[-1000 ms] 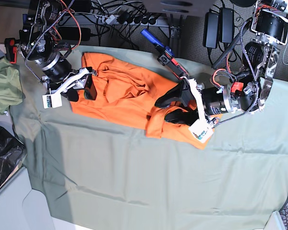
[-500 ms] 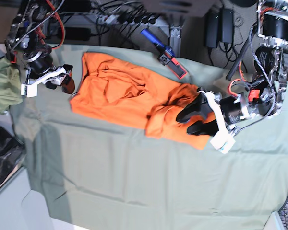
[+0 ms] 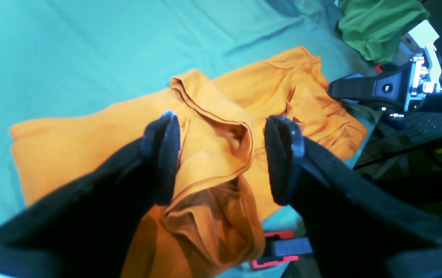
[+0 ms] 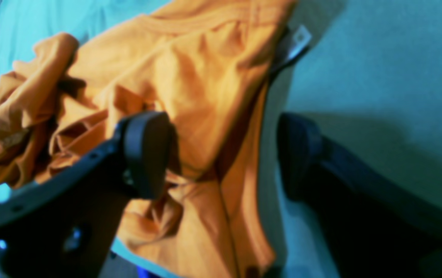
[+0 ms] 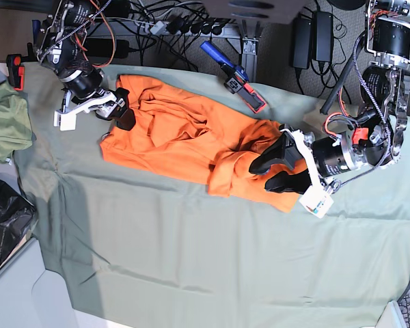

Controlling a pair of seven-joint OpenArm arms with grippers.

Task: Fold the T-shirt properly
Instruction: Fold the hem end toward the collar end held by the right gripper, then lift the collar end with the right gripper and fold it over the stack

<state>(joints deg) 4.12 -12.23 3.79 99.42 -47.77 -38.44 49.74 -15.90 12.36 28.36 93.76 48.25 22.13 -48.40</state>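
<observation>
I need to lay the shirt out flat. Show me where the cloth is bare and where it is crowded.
Bare: the table cloth below the T-shirt, across the whole near half. Crowded: the far edge, where the left gripper and right gripper, both open, flank the shirt, a blue and red tool lies, and the olive garment sits at one end.

The bright orange cloth T-shirt (image 5: 184, 137) looks soft and matt, creased, with stitched hems. Under it the pale green table cloth (image 5: 191, 260) is matt, finely woven and lightly wrinkled. At the far left, the olive green bunched garment (image 5: 5, 130) is matt cloth too. The left gripper (image 3: 221, 154) has dull black plastic jaws with rubbery-looking pads (image 3: 281, 158).
</observation>
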